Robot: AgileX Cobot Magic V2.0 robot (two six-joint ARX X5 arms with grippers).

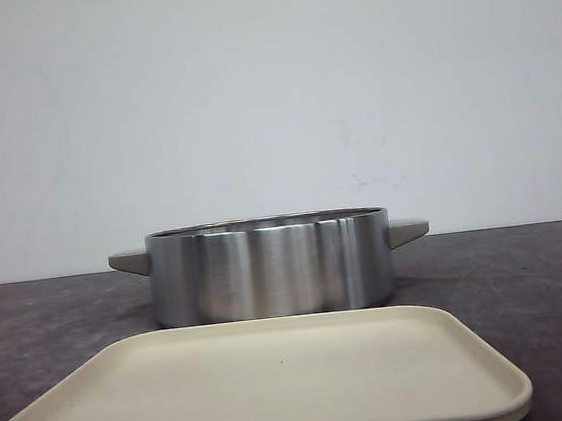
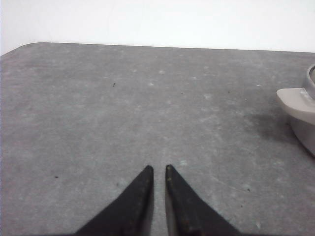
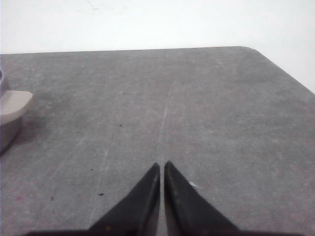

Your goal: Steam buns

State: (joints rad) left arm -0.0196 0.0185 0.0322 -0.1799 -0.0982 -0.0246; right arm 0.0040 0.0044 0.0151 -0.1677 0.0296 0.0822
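- Two items sit on our dark grey table (image 1: 529, 275) in the front view: a steel pot (image 1: 270, 268) with pale beige handles on its left and right sides, and a cream tray (image 1: 265, 388) just in front of it, nearer the camera.
- We see nothing lying on the tray's flat surface.
- We cannot see into the pot from this low angle, so we cannot tell what it holds.
- We find no buns in any of the three views, so we cannot say where they are.
- We read no brand, label or writing on the pot, tray or table.
- Our left gripper (image 2: 159, 168) hovers over bare table, its black fingers nearly together with only a thin slit between the tips, holding nothing; one pot handle (image 2: 297, 103) shows at the edge of that view.
- Our right gripper (image 3: 162, 164) is likewise closed to a narrow slit over bare table, empty, with the other handle (image 3: 14, 104) at the edge of its view.
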